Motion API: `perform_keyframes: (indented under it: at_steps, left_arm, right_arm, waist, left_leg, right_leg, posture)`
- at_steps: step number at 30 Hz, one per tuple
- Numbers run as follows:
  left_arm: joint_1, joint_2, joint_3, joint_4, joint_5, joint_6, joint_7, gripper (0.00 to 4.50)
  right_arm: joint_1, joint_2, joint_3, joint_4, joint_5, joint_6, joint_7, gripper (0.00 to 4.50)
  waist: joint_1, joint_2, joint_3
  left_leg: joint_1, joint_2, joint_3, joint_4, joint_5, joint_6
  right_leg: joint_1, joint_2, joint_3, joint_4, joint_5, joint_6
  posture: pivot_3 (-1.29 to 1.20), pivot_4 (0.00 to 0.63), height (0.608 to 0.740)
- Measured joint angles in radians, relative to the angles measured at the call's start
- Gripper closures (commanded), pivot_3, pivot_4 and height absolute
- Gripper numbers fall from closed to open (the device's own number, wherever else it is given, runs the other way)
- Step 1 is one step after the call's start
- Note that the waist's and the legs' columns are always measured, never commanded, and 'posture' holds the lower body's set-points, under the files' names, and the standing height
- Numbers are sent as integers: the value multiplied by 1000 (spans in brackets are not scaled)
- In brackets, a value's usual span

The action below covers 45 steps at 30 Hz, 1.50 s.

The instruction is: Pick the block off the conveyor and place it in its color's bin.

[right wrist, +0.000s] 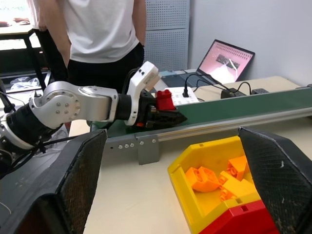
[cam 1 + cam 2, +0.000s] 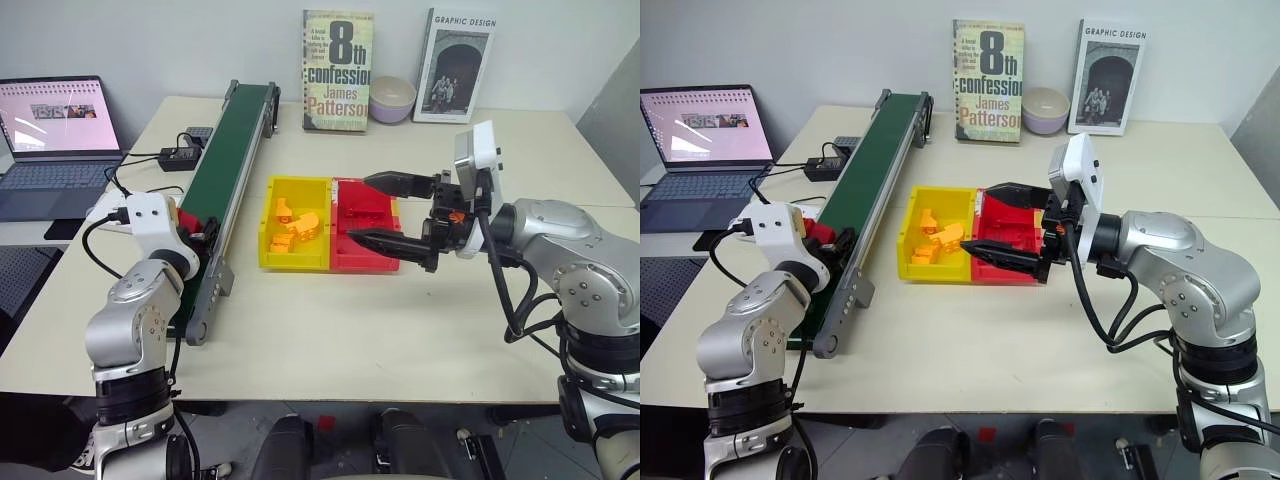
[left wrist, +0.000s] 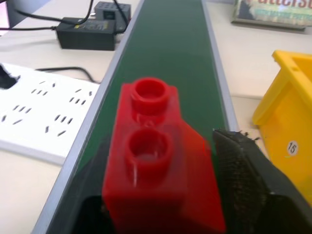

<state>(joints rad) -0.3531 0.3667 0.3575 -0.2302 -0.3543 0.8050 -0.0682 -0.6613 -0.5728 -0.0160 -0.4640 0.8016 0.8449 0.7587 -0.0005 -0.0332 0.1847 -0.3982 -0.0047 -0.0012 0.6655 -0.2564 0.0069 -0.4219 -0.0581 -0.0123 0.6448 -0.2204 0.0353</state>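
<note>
Block: the small bright red plastic block (image 3: 156,156), two round studs on top, sits between the black fingers of the left pincer (image 1: 168,115) above the near end of the long conveyor with the dark green belt and grey side rails (image 2: 235,150).
Left pincer: closing on the block from both sides, reaching in low and nearly level; probably so it can lift the block off the belt.
Right pincer: (image 2: 385,212) fingers well apart, hovering over the small red plastic open-top bin (image 2: 1012,232); holds nothing.
Bins: the red bin touches the same-sized yellow plastic bin (image 2: 280,192), which holds orange-yellow blocks (image 2: 298,226); both lie just beside the conveyor, likely to keep the carry short.
Writing: yellow bin's round sticker reads "16"; book (image 2: 337,70) reads "8th confession, James Patterson"; second book (image 2: 458,66) reads "GRAPHIC DESIGN".
</note>
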Motion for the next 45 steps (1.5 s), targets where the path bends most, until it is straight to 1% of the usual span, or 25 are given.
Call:
perform_keyframes:
  at_steps: [2, 6, 9, 10, 11, 12, 15, 16, 17, 21, 23, 28, 29, 30, 31, 33, 35, 36, 37, 39, 40, 41, 43, 45]
  left_arm:
    - [-1, 1, 5, -10, 0, 11, 15, 2917]
    - [-19, 11, 6, -7, 2, 26, 18, 2966]
    - [-80, 60, -8, 6, 0, 36, -22, 2966]
    - [-118, 93, -40, 21, -2, 39, -68, 2966]
    - [-177, 144, -104, 43, -6, 40, -149, 2966]
    - [-230, 173, -159, 61, -10, 39, -224, 2966]
    - [-358, 209, -310, 116, -21, -2, -438, 2966]
    - [-390, 208, -356, 156, -16, -24, -493, 2966]
    - [-441, 203, -432, 236, -2, -69, -590, 2966]
    - [-570, 149, -603, 451, 53, -215, -843, 2966]
    - [-611, 127, -638, 524, 77, -282, -913, 2966]
    - [-727, 13, -678, 837, 172, -505, -1002, 2966]
    - [-733, -4, -684, 880, 186, -538, -1014, 2263]
    - [-740, -16, -685, 910, 195, -557, -1020, 2257]
    - [-751, -32, -685, 966, 206, -592, -1035, 1975]
    - [-770, -46, -678, 1019, 216, -624, -1055, 1513]
    - [-795, -56, -666, 1055, 222, -649, -1064, 1154]
    - [-803, -59, -661, 1064, 223, -663, -1068, 1068]
    - [-810, -62, -653, 1071, 224, -670, -1073, 784]
    - [-816, -68, -642, 1084, 225, -683, -1075, 452]
    - [-816, -68, -638, 1086, 229, -684, -1076, 187]
    - [-816, -64, -633, 1085, 231, -683, -1079, 56]
    - [-813, -37, -625, 1067, 235, -675, -1093, 56]
    - [-788, 34, -619, 992, 235, -648, -1126, 56]
  right_arm:
    - [16, 0, 0, 2, -3, -7, 0, 0]
    - [27, -1, 0, 4, -3, -12, -5, 0]
    - [38, -26, -3, -4, -17, -15, -20, 0]
    - [56, -48, -10, -14, -32, -17, -26, 0]
    - [80, -75, -19, -23, -48, -16, -44, 0]
    - [106, -98, -32, -41, -67, -12, -63, 0]
    - [159, -138, -62, -88, -111, 10, -134, 0]
    - [178, -145, -76, -104, -113, 24, -157, 0]
    - [207, -150, -98, -132, -113, 56, -199, 0]
    - [273, -150, -128, -214, -110, 131, -294, 0]
    - [281, -143, -131, -248, -103, 152, -326, 0]
    - [370, -83, -146, -360, -74, 197, -418, 0]
    - [381, -80, -146, -368, -74, 203, -431, 0]
    - [386, -79, -148, -372, -74, 206, -439, 0]
    - [390, -78, -154, -378, -74, 213, -457, 0]
    - [394, -78, -170, -382, -73, 217, -474, 0]
    - [394, -78, -190, -384, -72, 222, -482, 0]
    - [394, -79, -196, -384, -71, 222, -484, 0]
    - [396, -81, -200, -384, -71, 222, -483, 0]
    - [402, -89, -200, -380, -72, 219, -476, 0]
    - [406, -93, -199, -376, -73, 214, -470, 0]
    - [406, -98, -199, -370, -74, 210, -460, 0]
    - [406, -110, -197, -356, -75, 196, -440, 0]
    - [400, -135, -190, -334, -76, 176, -401, 0]
  waist:
    - [0, 0, 0]
    - [0, 0, 0]
    - [1, 0, 0]
    - [6, 0, 0]
    - [14, 0, 0]
    - [22, 0, 0]
    - [23, 0, 0]
    - [23, 0, 0]
    - [23, 0, 0]
    - [17, 0, 0]
    - [9, 0, 0]
    - [9, 0, 0]
    - [6, 0, 0]
    - [6, 0, 0]
    - [3, 0, 0]
    - [3, 0, 0]
    - [4, 0, 0]
    - [4, 0, 0]
    - [4, 0, 0]
    - [3, 0, 0]
    - [2, 0, 0]
    - [1, 0, 0]
    - [-2, 0, 0]
    - [-8, 0, 0]
  left_leg:
    - [0, 0, 0, 0, 0, 0]
    - [0, 0, 1, 0, 0, 0]
    - [-1, 0, 0, 0, 0, 0]
    - [-1, -1, 0, 0, 0, 0]
    - [-2, -2, -1, 1, 0, 0]
    - [-2, -2, -1, 1, 0, 0]
    - [-1, -3, 6, 0, 0, 0]
    - [-1, -3, 5, 0, 0, 1]
    - [-1, -3, 5, 0, 0, 1]
    - [-2, -1, 5, -1, 0, 1]
    - [-2, 0, 4, -1, 0, 1]
    - [-2, -1, 3, -1, 0, 1]
    - [-2, -1, 5, -1, 0, 1]
    - [-3, -2, 5, 0, 0, 1]
    - [-3, -2, 5, 0, 0, 1]
    - [-3, -2, 5, 0, 0, 1]
    - [-3, -2, 4, 0, 0, 1]
    - [-3, -2, 4, 0, 0, 1]
    - [-3, -2, 4, 0, 0, 1]
    - [-3, -1, 4, 0, 0, 1]
    - [-3, -1, 4, 0, 0, 1]
    - [-3, -1, 4, 0, 0, 1]
    - [-3, -1, 4, 0, 0, 1]
    - [-2, -1, 5, -1, 0, 1]
  right_leg:
    - [0, 0, 0, 0, 0, 0]
    - [0, 2, 0, 0, 0, 0]
    - [0, 3, 0, 0, 0, 0]
    - [0, 3, -1, 0, 0, 0]
    - [0, 4, -2, -1, 0, 0]
    - [0, 3, -2, -1, 0, 0]
    - [0, 2, 0, -3, 0, 0]
    - [0, 2, 0, -3, 0, 0]
    - [0, 3, 0, -3, 0, 0]
    - [-2, 5, -1, -2, -1, -1]
    - [-3, 5, 0, -1, -1, -1]
    - [-2, 6, -2, -2, -3, 3]
    - [-2, 5, 0, -2, -3, 3]
    - [-2, 5, 0, -2, -3, 3]
    - [-2, 5, 0, -2, -2, 4]
    - [-2, 5, -1, -2, -3, 4]
    - [-2, 5, -1, -2, -3, 5]
    - [-2, 5, -1, -2, -3, 5]
    - [-2, 5, -1, -2, -3, 5]
    - [-2, 5, -1, -2, -3, 5]
    - [-2, 5, -1, -2, -3, 5]
    - [-2, 5, -1, -2, -3, 5]
    - [-3, 5, -1, -1, -3, 5]
    - [-3, 6, 0, -1, -3, 4]
  posture:
    - [0, 150, 740]
    - [0, 150, 740]
    - [0, 150, 740]
    - [0, 150, 740]
    - [0, 150, 740]
    - [0, 150, 740]
    - [0, 150, 740]
    - [0, 150, 740]
    - [0, 150, 740]
    - [0, 150, 740]
    - [0, 150, 740]
    - [0, 150, 740]
    - [0, 150, 740]
    - [0, 150, 740]
    - [0, 150, 740]
    - [0, 150, 740]
    - [0, 150, 740]
    - [0, 150, 740]
    - [0, 150, 740]
    - [0, 150, 740]
    - [0, 150, 740]
    - [0, 150, 740]
    - [0, 150, 740]
    - [0, 150, 740]
